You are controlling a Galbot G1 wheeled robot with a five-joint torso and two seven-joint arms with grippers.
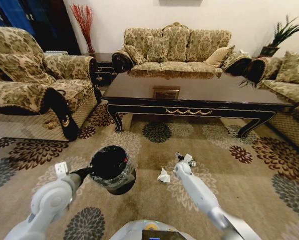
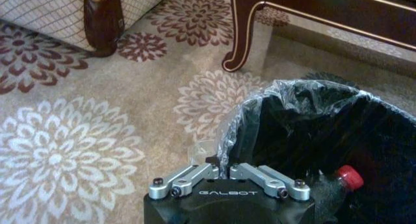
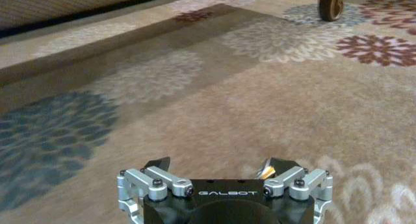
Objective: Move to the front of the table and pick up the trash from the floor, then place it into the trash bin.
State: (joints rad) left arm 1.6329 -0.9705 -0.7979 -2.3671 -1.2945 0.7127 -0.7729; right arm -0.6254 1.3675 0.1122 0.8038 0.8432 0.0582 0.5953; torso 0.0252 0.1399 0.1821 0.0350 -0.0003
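The dark glossy table (image 1: 189,92) stands ahead on the flowered carpet floor (image 1: 214,150). My left gripper (image 1: 89,172) is shut on the rim of the black bag-lined trash bin (image 1: 110,166). In the left wrist view its fingers (image 2: 195,174) pinch the trash bin (image 2: 325,131) at the edge, and a red-capped bottle (image 2: 343,181) lies inside. A crumpled white paper wad of trash (image 1: 164,176) lies on the carpet between the bin and my right gripper (image 1: 185,159). The right gripper (image 3: 216,165) is open over the carpet, with a shiny piece of trash at its right finger.
Patterned sofas ring the table: one at the left (image 1: 34,85), one behind (image 1: 174,50), one at the right (image 1: 289,85). A curved table leg (image 2: 244,34) and a dark sofa foot (image 2: 101,24) stand close beyond the bin. My base (image 1: 149,232) shows at the bottom.
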